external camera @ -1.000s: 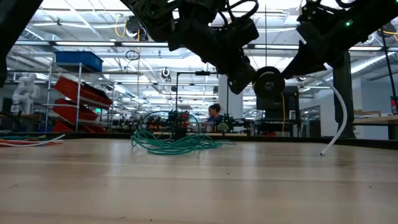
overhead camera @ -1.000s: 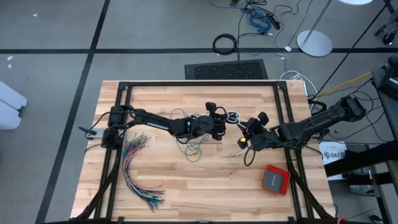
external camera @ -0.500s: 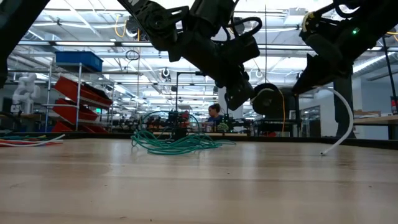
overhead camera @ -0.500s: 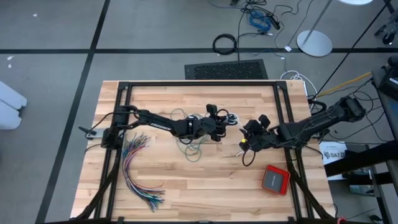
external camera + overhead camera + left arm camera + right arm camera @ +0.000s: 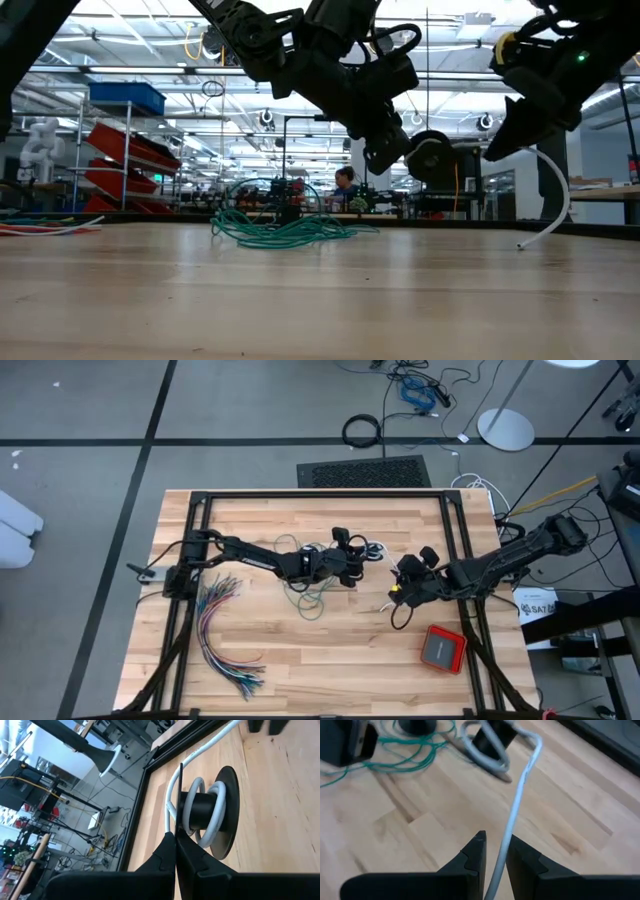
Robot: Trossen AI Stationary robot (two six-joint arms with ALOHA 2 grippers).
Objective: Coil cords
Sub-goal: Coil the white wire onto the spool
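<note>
from overhead i see my left gripper reached out over the middle of the pale butcher-block wooden table, its two dark fingers pinched shut on the thin flange of a black plastic spool with a few loose turns of white cord wound around its hub; the spool is held in the air above the wood.

my right gripper sits toward the right side of the table, near the spool. in its wrist view the fingers stand slightly apart and close on the white cord, which passes between them and runs off to the spool. in the level view the same white cord curves down from that gripper and its tip touches the table.

the thin teal-green cord lies in a loose tangle on the wood under and just beside the left arm, uncoiled.

off to the left edge lies a fanned bundle of many-coloured wires, and a flat red and grey box sits near the right front corner, well apart from the cords.
</note>
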